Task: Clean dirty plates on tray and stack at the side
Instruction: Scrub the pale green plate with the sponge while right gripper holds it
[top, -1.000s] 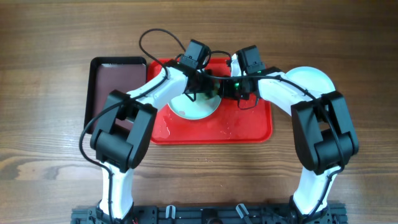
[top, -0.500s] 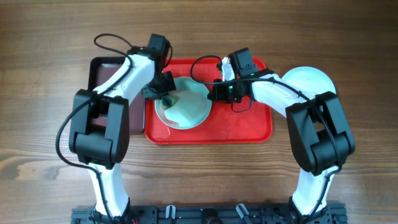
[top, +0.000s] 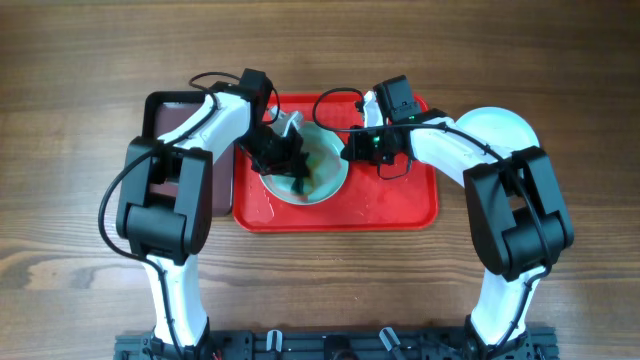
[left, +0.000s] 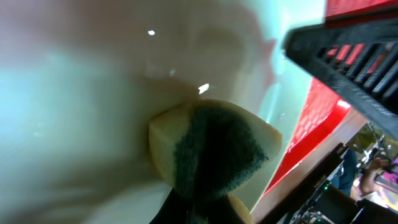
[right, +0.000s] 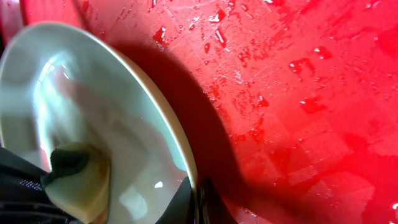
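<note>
A brown wood-grain desk (top: 80, 230) carries a wet red tray (top: 400, 205) at its middle, with a dark tray (top: 165, 125) just beside it on the left and a white plate (top: 500, 125) on the right. On the red tray a turquoise plate (top: 328, 178) stands tilted, its rim clamped in the right pincer (top: 352, 150). The left pincer (top: 292, 165) grips a sponge (left: 214, 149) pressed against its face.

— What sort of place was it?
— A robotics lab bench, by the look of it. A brown wood-grain table (top: 70, 290) carried a white-and-black jointed left robot arm (top: 180, 200) and a matching right robot arm (top: 515, 205). Both were fixed to a black metal rail (top: 340, 348) and trailed loose black cables (top: 104, 215).
— Anything homely?
— A large bright red plastic tray (top: 400, 205), a dark tray, plates and a sponge.
</note>
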